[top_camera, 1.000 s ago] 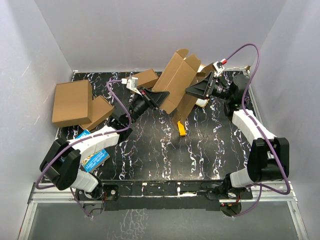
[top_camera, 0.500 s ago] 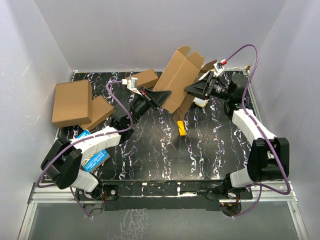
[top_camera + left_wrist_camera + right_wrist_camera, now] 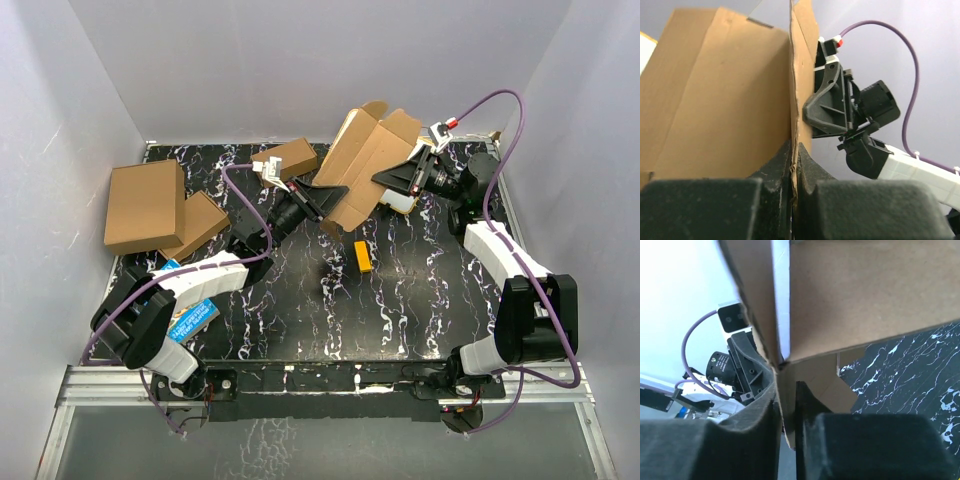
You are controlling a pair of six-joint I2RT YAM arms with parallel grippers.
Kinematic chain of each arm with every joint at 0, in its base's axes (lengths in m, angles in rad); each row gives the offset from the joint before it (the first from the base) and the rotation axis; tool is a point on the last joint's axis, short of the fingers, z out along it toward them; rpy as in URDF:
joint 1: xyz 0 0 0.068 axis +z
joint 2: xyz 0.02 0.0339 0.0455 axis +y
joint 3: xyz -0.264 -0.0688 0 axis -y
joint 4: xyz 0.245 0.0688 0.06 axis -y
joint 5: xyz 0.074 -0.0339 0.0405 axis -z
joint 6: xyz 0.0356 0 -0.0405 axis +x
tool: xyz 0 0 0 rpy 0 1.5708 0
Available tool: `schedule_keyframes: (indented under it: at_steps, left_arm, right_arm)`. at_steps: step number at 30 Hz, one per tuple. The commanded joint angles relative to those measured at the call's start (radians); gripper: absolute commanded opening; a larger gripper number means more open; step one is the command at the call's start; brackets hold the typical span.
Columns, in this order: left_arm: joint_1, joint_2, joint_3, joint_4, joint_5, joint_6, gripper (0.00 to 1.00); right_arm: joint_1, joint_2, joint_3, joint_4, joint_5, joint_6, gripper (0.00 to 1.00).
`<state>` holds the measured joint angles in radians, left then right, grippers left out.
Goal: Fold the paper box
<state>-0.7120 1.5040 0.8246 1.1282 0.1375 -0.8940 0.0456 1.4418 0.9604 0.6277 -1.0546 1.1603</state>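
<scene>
Top view: the paper box (image 3: 362,158) is held up over the far centre-right of the counter (image 3: 420,300), between the two arms. It is tilted, its long side running from lower left to upper right, with loose flaps standing open at its upper end. It looks clear of the counter surface, though its lowest corner is hard to make out.

Left tool (image 3: 333,192) — clenched on the paper box at its lower left edge. The left wrist view shows both fingers (image 3: 777,165) pressed together on one thin cardboard wall, with a broad brown panel spreading to the left of that wall.

Right tool (image 3: 386,181) — grasping the paper box from the opposite side. In the right wrist view a cardboard panel runs down between the fingers (image 3: 807,400) and fills the narrow gap; the jaws stand close on it.

The two tools face each other across the cardboard, near one another but with cardboard between.

Elsewhere on the counter:
- two flat brown cartons (image 3: 145,205), overlapping, far left
- small brown box (image 3: 291,157) at the far edge, just left of the left tool
- orange piece (image 3: 363,256), mid-counter, below the paper box
- blue packet (image 3: 190,318) beside the left arm
</scene>
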Motion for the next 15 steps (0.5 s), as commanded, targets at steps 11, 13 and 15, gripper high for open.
schedule_keyframes:
  at_steps: [11,13,15]
  left_arm:
    - [-0.003,-0.013,-0.01,0.044,-0.029,0.017,0.0]
    - [-0.002,-0.022,-0.015,0.05,-0.024,0.025,0.0]
    - [0.008,-0.039,-0.02,0.043,-0.016,0.03,0.0]
  right_arm:
    - [-0.01,-0.026,-0.053,0.173,-0.015,0.066,0.17]
    - [-0.025,-0.027,-0.056,0.172,-0.017,0.053,0.41]
    - [-0.04,-0.033,-0.047,0.157,-0.052,-0.006,0.51]
